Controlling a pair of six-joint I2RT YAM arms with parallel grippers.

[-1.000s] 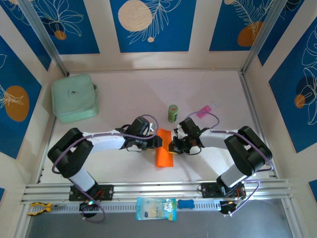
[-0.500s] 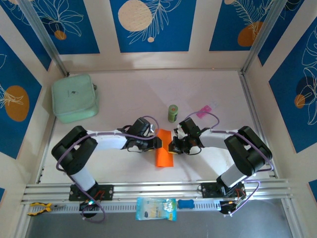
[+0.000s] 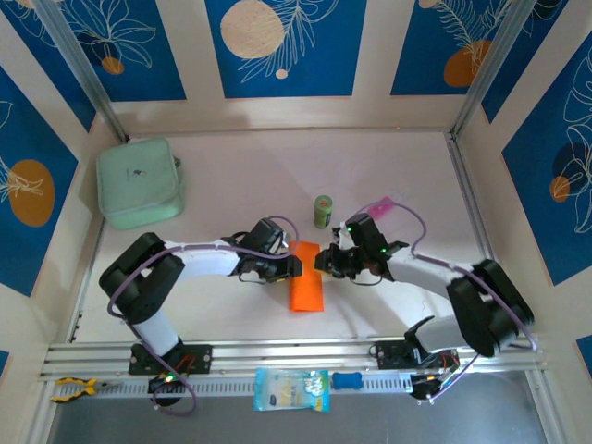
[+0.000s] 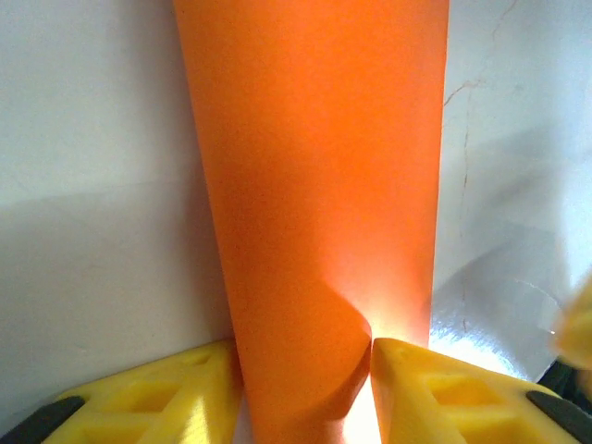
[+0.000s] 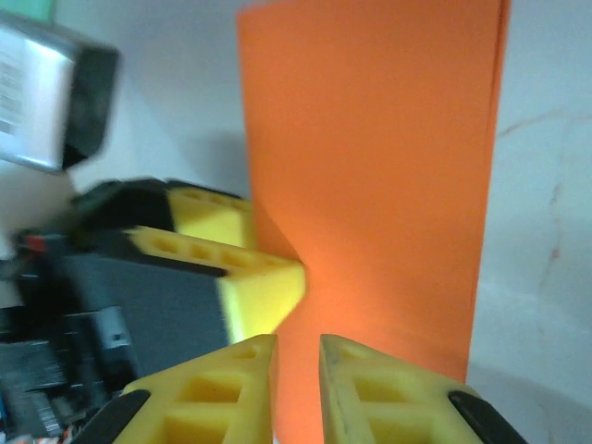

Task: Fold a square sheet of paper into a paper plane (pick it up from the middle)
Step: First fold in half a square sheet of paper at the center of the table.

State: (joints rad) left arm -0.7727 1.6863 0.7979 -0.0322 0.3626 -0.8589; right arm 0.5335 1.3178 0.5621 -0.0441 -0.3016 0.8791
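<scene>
1. The square sheet of paper (image 3: 307,287), folded into a long orange strip, lies on the desk (image 3: 240,176) between the two end effectors.
2. The left end effector (image 3: 295,265) sits at the strip's left edge, near its far end. In the wrist view its yellow fingers (image 4: 176,398) stand part open over the paper, not pinching it.
3. The right end effector (image 3: 323,263) sits opposite, at the right edge. Its fingers (image 5: 222,388) stand a narrow slit apart, with orange showing in the slit and no clamp on the paper.
</scene>
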